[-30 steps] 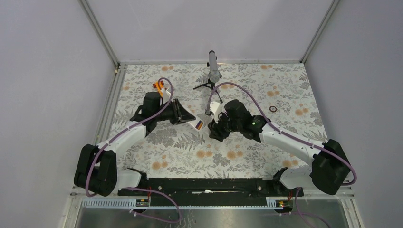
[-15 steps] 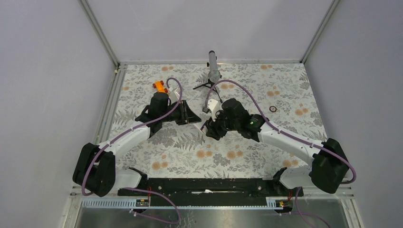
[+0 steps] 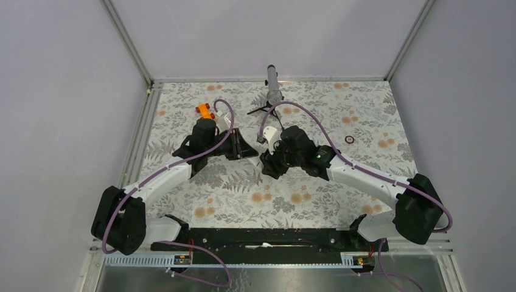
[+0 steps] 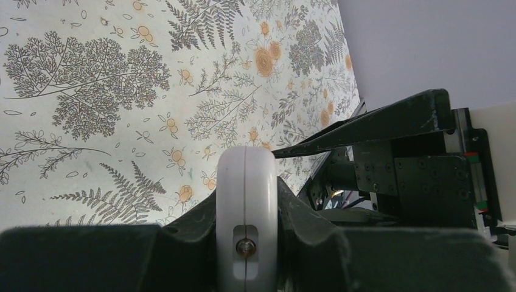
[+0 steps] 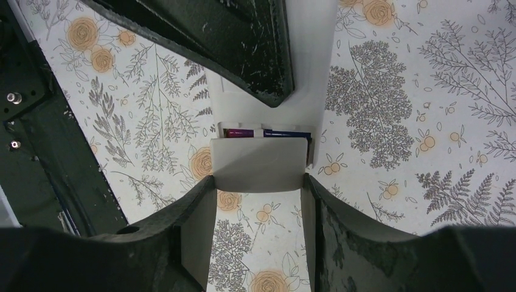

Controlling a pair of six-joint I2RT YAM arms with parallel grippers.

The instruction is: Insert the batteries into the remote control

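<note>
**Change of state**

1. Arms. The left arm [image 3: 164,173] and the right arm [image 3: 365,179] stand closer together than one second ago. The right wrist is now further left and slightly further away. The left wrist has swung right, which uncovers more of the orange toy [image 3: 204,111] on the table [image 3: 341,201].
2. Grippers. The left gripper [image 3: 246,151] and the right gripper [image 3: 268,164] now meet just left of table centre. The gap seen between them one second ago is closed.
3. Remote. The remote [image 4: 246,182] sits between the two grippers, above the cloth. The left jaws are clamped on it edge-on. From above, its open bay was visible one second ago. The grippers now hide it.
4. Cover. The right jaws are clamped on the flat white cover [image 5: 258,163], one finger on each side edge. The far edge of the cover sits near the far end of the bay opening.
5. Batteries. A purple and dark blue strip of the batteries [image 5: 243,131] shows in the bay, just beyond the cover. The frames do not show whether both are fully seated.

**Meaning for the task**

The batteries appear to be loaded. The step in hand is judged to be fitting the cover. The cover is lined up with the bay and is already over most of the batteries.
</note>
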